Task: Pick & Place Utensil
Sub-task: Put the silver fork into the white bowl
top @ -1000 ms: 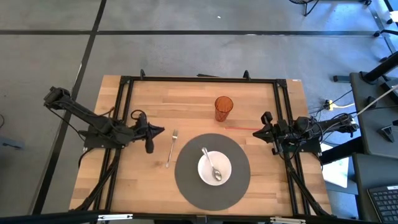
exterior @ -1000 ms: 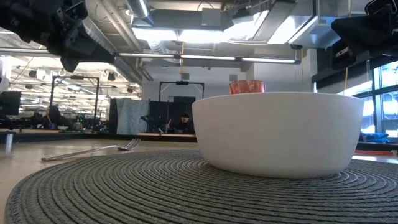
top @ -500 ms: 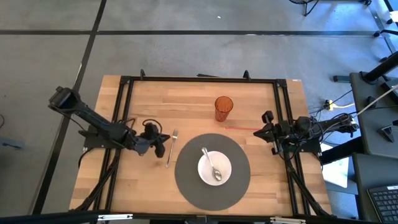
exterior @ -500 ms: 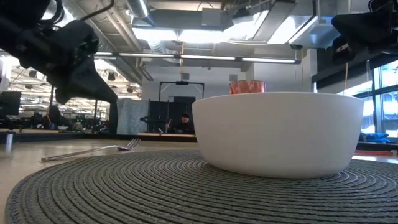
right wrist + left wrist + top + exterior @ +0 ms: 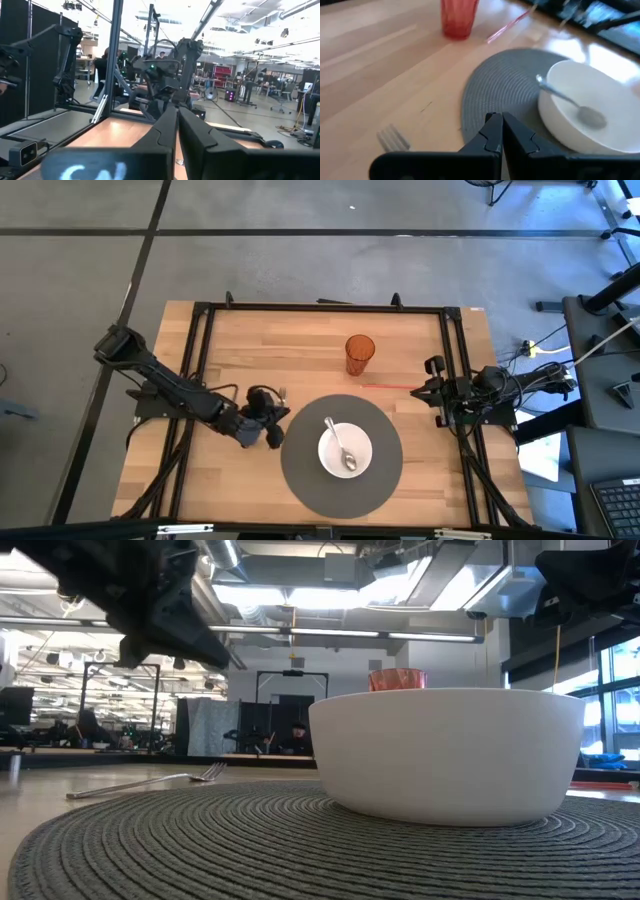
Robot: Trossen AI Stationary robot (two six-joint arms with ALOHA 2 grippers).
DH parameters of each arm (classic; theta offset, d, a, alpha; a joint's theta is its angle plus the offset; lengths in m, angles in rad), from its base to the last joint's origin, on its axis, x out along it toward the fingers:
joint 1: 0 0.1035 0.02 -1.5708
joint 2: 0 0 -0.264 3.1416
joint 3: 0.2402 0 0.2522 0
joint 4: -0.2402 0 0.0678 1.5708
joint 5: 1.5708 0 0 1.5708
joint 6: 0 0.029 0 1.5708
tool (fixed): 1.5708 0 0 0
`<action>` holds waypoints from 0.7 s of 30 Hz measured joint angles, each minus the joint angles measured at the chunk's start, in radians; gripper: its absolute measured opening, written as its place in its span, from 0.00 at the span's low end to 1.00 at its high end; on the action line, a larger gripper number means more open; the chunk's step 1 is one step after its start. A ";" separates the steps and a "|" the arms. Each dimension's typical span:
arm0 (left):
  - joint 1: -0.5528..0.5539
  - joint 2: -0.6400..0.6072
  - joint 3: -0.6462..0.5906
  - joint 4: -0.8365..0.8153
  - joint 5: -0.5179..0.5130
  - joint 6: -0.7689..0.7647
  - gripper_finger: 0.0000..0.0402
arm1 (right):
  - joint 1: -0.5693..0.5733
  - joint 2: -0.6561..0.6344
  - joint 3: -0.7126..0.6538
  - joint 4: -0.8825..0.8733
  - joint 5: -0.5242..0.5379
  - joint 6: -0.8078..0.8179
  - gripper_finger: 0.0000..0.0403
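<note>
A silver fork (image 5: 281, 394) lies flat on the wood left of the round grey placemat (image 5: 300, 480); its tines (image 5: 392, 138) also show in the left wrist view, and the whole fork (image 5: 150, 782) in the low view. A white bowl (image 5: 345, 450) on the mat holds a spoon (image 5: 565, 97). My left gripper (image 5: 278, 425) hovers shut over the fork's handle, at the mat's left edge (image 5: 500, 122), and hides most of the handle from above. In the low view the left gripper (image 5: 215, 645) stands clear above the table. My right gripper (image 5: 176, 112) waits shut by the table's right edge (image 5: 438, 392).
An orange cup (image 5: 360, 353) stands beyond the mat, with a thin red straw (image 5: 385, 387) lying to its right on the wood. A black frame rail (image 5: 200, 360) runs along the table's sides. Bare wood lies at the left near the fork.
My left gripper has travelled toward the table's right and somewhat toward the near edge, from left of the fork to above its handle beside the mat, staying shut. The fork and the bowl have kept still; the right gripper has tilted up a little.
</note>
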 joint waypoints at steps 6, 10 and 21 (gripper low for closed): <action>0.036 0.109 0.217 -0.369 0.168 -0.258 0.01 | 0.000 0.000 0.000 0.001 0.000 -0.001 0.05; 0.067 0.240 0.357 -0.543 0.364 -0.285 0.01 | 0.000 0.000 0.000 0.001 0.000 0.001 0.05; 0.151 0.405 0.561 -0.835 0.375 -0.241 0.05 | 0.000 0.000 0.000 0.000 0.000 0.032 0.05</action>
